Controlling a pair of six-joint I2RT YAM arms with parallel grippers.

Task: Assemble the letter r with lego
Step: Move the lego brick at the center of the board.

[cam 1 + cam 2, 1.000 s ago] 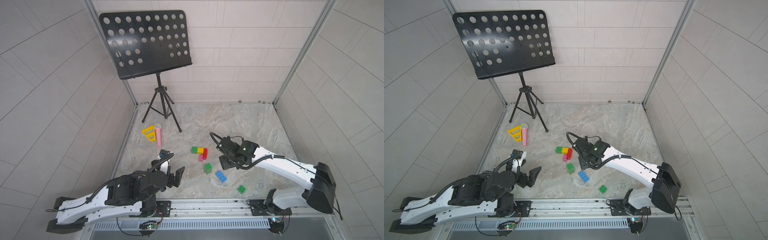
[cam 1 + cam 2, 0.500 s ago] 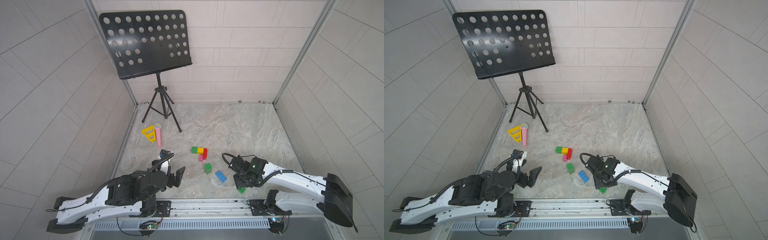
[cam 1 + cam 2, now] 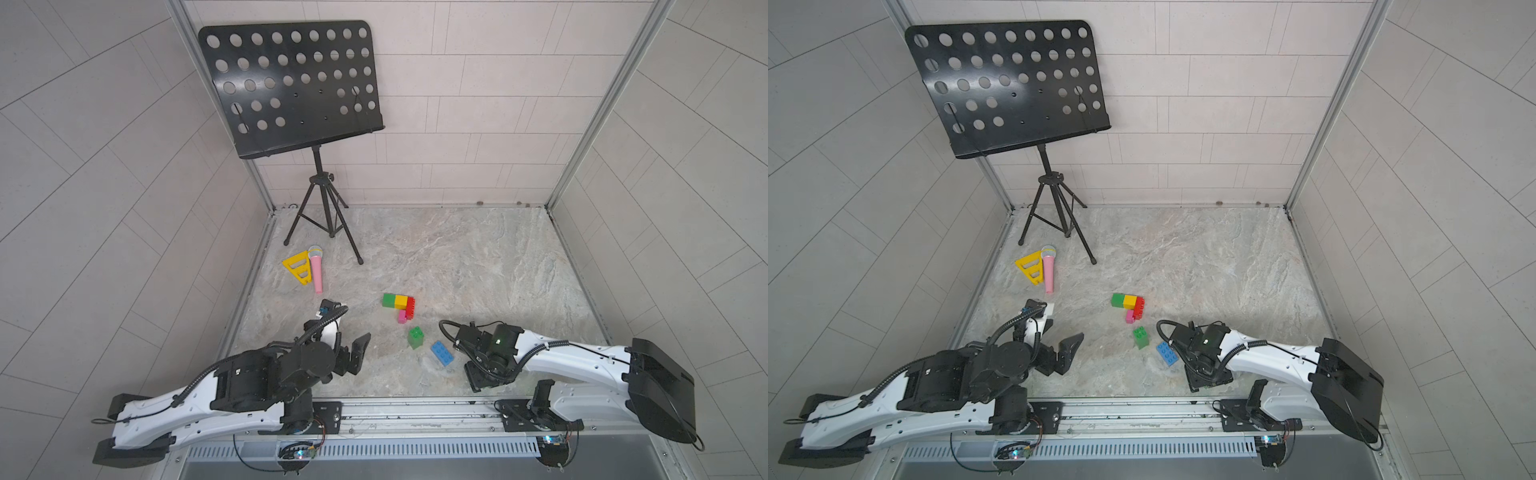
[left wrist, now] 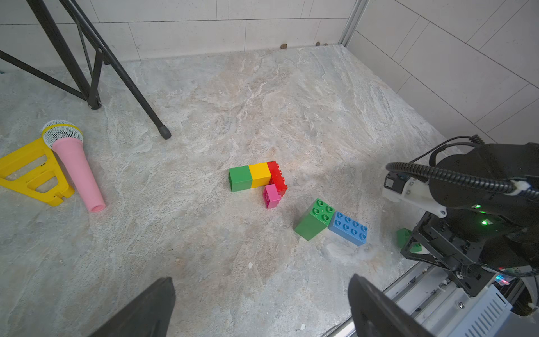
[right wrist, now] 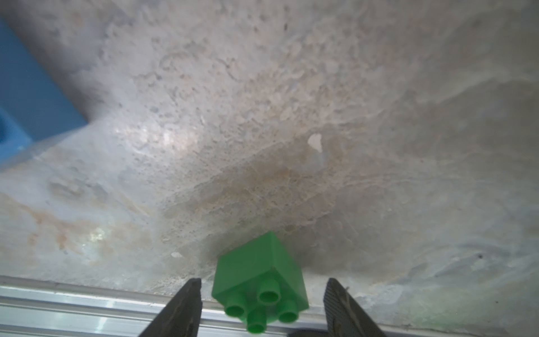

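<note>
In both top views a joined group of lego lies mid-floor: green, yellow, red and pink bricks. A tall green brick and a blue brick lie nearer the front. My right gripper points down by the front rail. In the right wrist view it stands open astride a small green brick, with a gap on each side. That brick is hidden under the gripper in both top views. My left gripper is open and empty, left of the bricks.
A black music stand stands on its tripod at the back left. A yellow triangle and a pink toy microphone lie near the left wall. A metal rail runs along the front edge, close in front of the small green brick.
My right arm has swung from beside the joined bricks back to the front rail and come down over the small green brick. The left arm has not moved.
</note>
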